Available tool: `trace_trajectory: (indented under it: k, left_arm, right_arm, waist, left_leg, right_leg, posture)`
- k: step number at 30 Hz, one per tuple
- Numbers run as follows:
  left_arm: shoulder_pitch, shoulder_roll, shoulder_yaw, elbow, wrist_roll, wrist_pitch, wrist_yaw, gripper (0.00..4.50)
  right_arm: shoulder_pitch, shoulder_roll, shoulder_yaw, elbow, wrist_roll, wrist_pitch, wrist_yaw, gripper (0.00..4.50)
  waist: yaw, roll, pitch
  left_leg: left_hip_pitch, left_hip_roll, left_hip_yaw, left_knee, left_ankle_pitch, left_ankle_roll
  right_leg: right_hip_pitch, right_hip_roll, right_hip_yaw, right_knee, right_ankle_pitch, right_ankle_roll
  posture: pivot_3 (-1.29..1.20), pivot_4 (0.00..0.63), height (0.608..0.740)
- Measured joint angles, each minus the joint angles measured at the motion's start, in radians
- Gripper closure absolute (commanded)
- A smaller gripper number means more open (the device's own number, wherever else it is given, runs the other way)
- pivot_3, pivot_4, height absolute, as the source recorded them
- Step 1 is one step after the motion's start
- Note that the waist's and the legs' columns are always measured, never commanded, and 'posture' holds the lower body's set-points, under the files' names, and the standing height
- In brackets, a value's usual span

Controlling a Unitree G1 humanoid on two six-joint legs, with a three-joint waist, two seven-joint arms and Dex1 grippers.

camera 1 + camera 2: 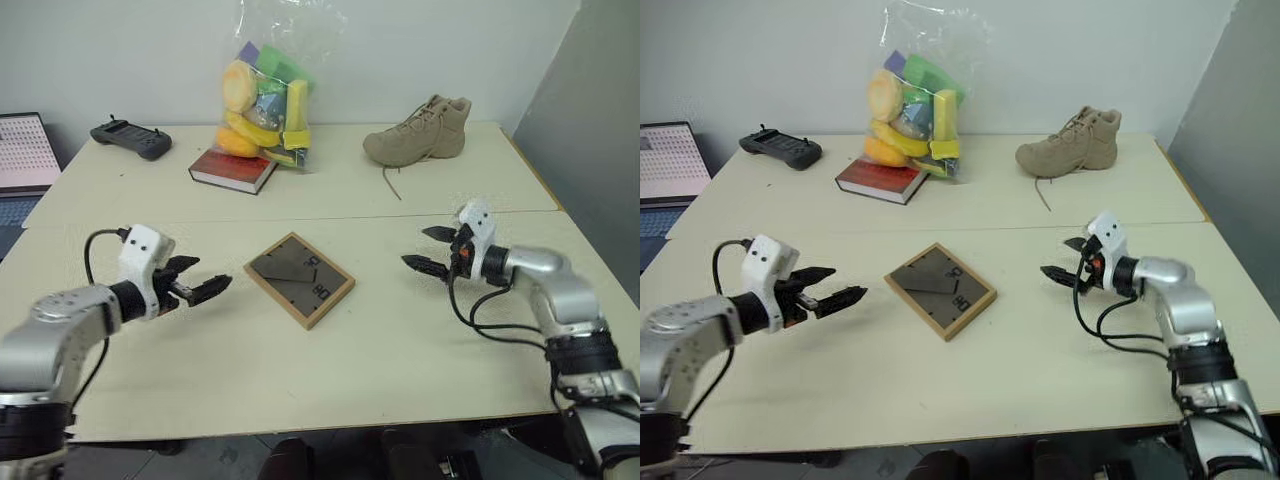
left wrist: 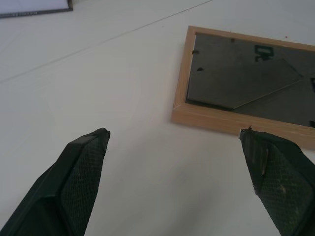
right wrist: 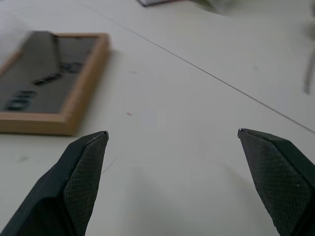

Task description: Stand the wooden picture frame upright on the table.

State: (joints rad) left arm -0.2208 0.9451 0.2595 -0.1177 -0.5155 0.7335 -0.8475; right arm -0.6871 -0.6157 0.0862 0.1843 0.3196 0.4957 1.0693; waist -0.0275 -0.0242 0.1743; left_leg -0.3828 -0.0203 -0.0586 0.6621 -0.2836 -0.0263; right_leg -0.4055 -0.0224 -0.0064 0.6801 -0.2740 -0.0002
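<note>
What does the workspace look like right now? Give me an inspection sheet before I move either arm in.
Surface: table, pale beige, two sections, seam across the middle.
Job's things: wooden picture frame lies flat, backing up, between the grippers, not yet upright.
Clutter: red book under a clear bag of foam shapes; tan boot; black controller; all on the far section.
Grippers: left gripper and right gripper both open, holding nothing, apart from the frame.
Cables: black cable at each wrist, the right one looping near the table.
Surroundings: laptop at far left; plain wall behind.
</note>
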Motion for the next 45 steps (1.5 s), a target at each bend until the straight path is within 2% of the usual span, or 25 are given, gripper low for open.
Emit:
trace_trajectory:
  k: [5,9,11,14,20,24,27,31,33,38,45]
  left_arm:
    - [-0.072,0.034,-0.048,0.037,0.024,-0.026,-0.072,0.0]
    - [-0.08,0.03,-0.064,0.044,0.038,-0.025,-0.058,0.0]
    - [-0.082,-0.002,-0.06,0.04,0.047,-0.025,-0.023,0.0]
    - [-0.075,-0.071,-0.055,0.039,0.063,-0.021,0.065,0.47]
    - [0.01,-0.253,-0.015,-0.04,0.079,0.043,0.291,1.77]
    - [0.05,-0.341,-0.064,-0.105,0.123,0.056,0.396,2.59]
    - [0.05,-0.418,-0.125,-0.083,0.183,0.031,0.473,3.24]
    - [0.009,-0.436,-0.152,-0.045,0.239,0.01,0.516,4.03]
    - [-0.008,-0.441,-0.172,-0.032,0.256,-0.001,0.522,4.47]
    - [-0.078,-0.462,-0.247,0.003,0.297,-0.003,0.512,4.47]
    - [-0.135,-0.479,-0.336,0.015,0.326,0.01,0.461,4.47]
  right_arm:
    - [-0.098,-0.002,0.074,0.045,0.01,0.01,0.158,0.01]
    - [-0.121,0.037,0.102,0.16,-0.047,-0.052,0.146,0.01]
    - [-0.154,0.082,0.104,0.234,-0.081,-0.103,0.108,0.01]
    - [-0.182,0.133,0.103,0.304,-0.11,-0.156,0.069,0.53]
    - [-0.209,0.249,0.107,0.509,-0.21,-0.265,-0.098,1.96]
    - [-0.226,0.311,0.111,0.607,-0.25,-0.347,-0.161,2.9]
    - [-0.24,0.375,0.11,0.683,-0.269,-0.403,-0.216,3.58]
    - [-0.24,0.418,0.114,0.733,-0.298,-0.441,-0.241,4.44]
    - [-0.24,0.428,0.114,0.733,-0.299,-0.444,-0.235,4.5]
    - [-0.185,0.418,0.134,0.6,-0.291,-0.398,-0.124,4.5]
    - [-0.055,0.326,0.134,0.304,-0.257,-0.216,-0.035,4.5]
  waist:
    - [0.002,0.0,0.0]
    - [0.0,-0.001,0.0]
    - [-0.001,0.0,0.0]
    - [-0.002,0.0,0.0]
    - [-0.002,-0.001,0.0]
    - [-0.001,-0.001,0.0]
    - [-0.001,-0.001,-0.001]
    - [0.001,-0.001,-0.001]
    - [0.002,-0.001,-0.001]
    - [0.01,-0.001,-0.001]
    - [0.019,-0.001,-0.001]
  left_leg:
    - [-0.001,0.0,-0.001,0.001,0.0,0.0]
    - [-0.002,0.0,-0.001,0.0,0.0,0.0]
    - [-0.002,0.0,-0.001,0.0,0.0,0.0]
    - [-0.002,0.0,-0.001,0.0,0.0,0.0]
    - [-0.004,0.0,0.001,0.001,0.0,-0.001]
    - [-0.003,0.0,0.001,0.002,0.0,-0.001]
    - [-0.003,0.0,0.0,0.001,0.001,-0.001]
    - [-0.002,-0.001,0.0,0.001,0.002,-0.004]
    - [-0.002,-0.001,0.0,0.002,0.002,-0.004]
    - [-0.003,-0.002,-0.001,0.002,0.002,-0.004]
    - [-0.003,-0.002,-0.002,0.002,0.002,-0.004]
  right_leg:
    - [0.0,0.0,-0.001,0.0,0.0,0.0]
    - [-0.001,-0.001,0.0,0.0,0.0,0.0]
    - [-0.002,-0.001,0.0,0.001,0.0,0.0]
    - [-0.002,-0.001,0.0,0.001,0.0,0.0]
    - [-0.003,-0.001,0.001,0.001,0.0,0.0]
    - [-0.003,-0.002,0.001,0.002,0.0,0.0]
    - [-0.003,-0.002,0.001,0.002,0.0,0.0]
    - [-0.002,-0.002,0.0,0.002,0.001,0.0]
    - [-0.002,-0.002,0.0,0.002,0.001,0.0]
    - [-0.001,-0.002,-0.001,0.002,0.001,0.0]
    - [-0.001,-0.002,-0.001,0.002,0.001,0.0]
  posture:
    - [0.0,0.15,0.74]
    - [0.0,0.15,0.74]
    - [0.0,0.15,0.74]
    - [0.0,0.15,0.74]
    - [0.0,0.15,0.74]
    - [0.0,0.15,0.74]
    - [0.0,0.15,0.74]
    - [0.0,0.15,0.74]
    - [0.0,0.15,0.74]
    - [0.0,0.15,0.74]
    - [0.0,0.15,0.74]
